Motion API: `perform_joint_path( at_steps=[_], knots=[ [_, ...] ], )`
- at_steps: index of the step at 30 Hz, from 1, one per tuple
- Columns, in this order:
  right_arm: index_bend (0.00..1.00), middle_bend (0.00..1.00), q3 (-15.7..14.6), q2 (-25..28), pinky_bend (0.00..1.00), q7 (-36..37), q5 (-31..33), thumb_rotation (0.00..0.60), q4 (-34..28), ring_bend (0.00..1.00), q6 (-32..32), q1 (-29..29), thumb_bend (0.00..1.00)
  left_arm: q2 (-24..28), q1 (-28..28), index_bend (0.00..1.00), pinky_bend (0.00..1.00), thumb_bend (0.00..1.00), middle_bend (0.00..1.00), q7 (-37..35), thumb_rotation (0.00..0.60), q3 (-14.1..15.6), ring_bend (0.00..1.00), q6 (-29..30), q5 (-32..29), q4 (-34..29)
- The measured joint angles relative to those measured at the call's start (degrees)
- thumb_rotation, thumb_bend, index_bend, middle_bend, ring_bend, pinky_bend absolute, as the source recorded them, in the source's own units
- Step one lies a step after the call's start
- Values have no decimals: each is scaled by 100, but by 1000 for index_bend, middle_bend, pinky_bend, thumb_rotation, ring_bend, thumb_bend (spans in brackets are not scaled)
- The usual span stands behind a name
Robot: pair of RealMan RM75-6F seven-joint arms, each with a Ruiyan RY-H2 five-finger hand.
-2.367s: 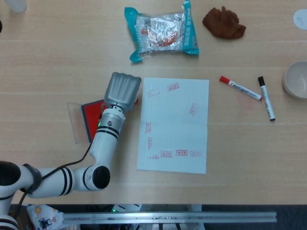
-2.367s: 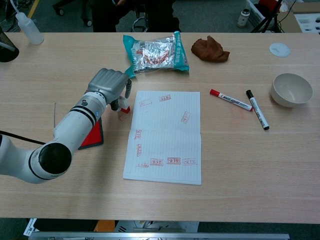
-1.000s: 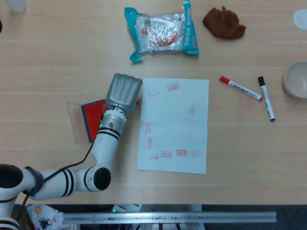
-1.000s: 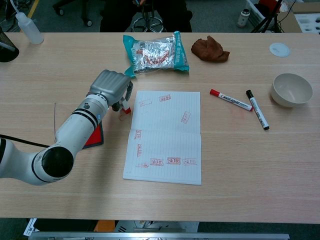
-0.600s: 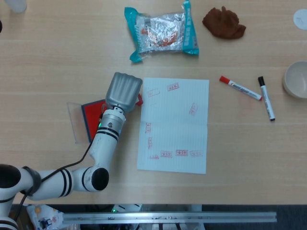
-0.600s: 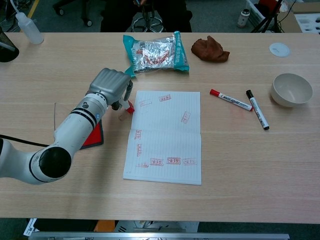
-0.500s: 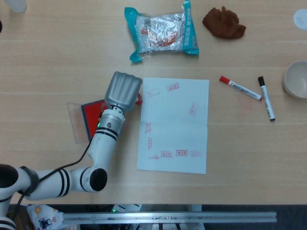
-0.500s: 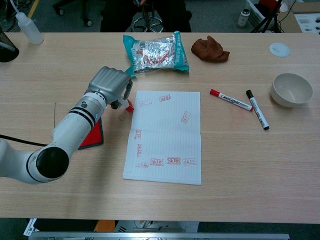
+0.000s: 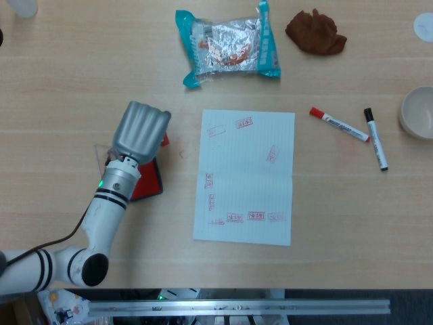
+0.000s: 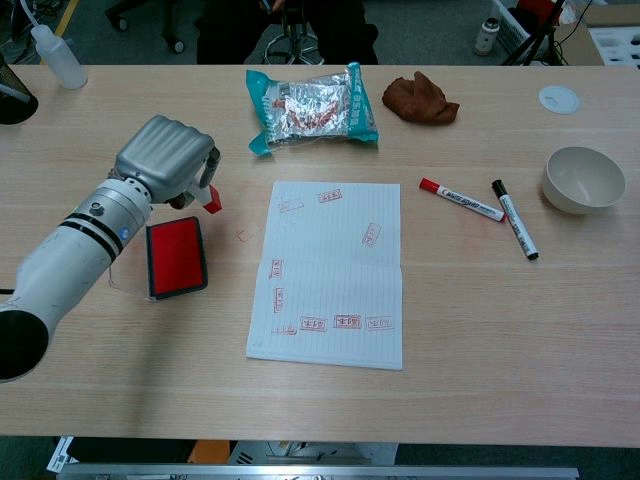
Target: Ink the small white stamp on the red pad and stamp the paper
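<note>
My left hand [image 9: 141, 128] [image 10: 165, 160] hovers over the far end of the red ink pad [image 9: 150, 181] [image 10: 176, 257], left of the paper. It holds the small white stamp [image 10: 209, 196], whose red face pokes out on the paper side of the fist; the head view shows only a red sliver of the stamp [image 9: 164, 140]. The lined white paper [image 9: 247, 176] [image 10: 330, 270] lies flat in the middle of the table and carries several red stamp prints. My right hand is in neither view.
A teal snack bag [image 10: 308, 103] and a brown cloth [image 10: 420, 98] lie beyond the paper. Two markers [image 10: 462, 200] [image 10: 515, 220], a white bowl [image 10: 583, 180] and a white disc [image 10: 559, 98] are at the right. A squeeze bottle [image 10: 55, 58] stands far left.
My left hand has swung left from the paper's left edge to above the ink pad, carrying the stamp. The whole red pad now shows in the chest view.
</note>
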Motion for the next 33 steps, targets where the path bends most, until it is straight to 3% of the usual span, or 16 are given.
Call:
perform_joint_path(
  at_steps=[6,12,33],
  knots=[
    [208,322,-14,-32,268,-8,-38,600,2,221,-27,29,118,291,388,622,1000,259,1000,-41,600,460,1000,196,373,-245],
    [208,323,-25,-44,268,-15,-88,600,-7,221,-22,48,118,281,546,622,1000,259,1000,45,600,639,1000,244,657,-260],
    [208,322,-62,-41,268,-13,-73,600,-3,221,50,-21,118,-42,850,623,1000,259,1000,129,600,634,1000,182,1234,503]
  ],
)
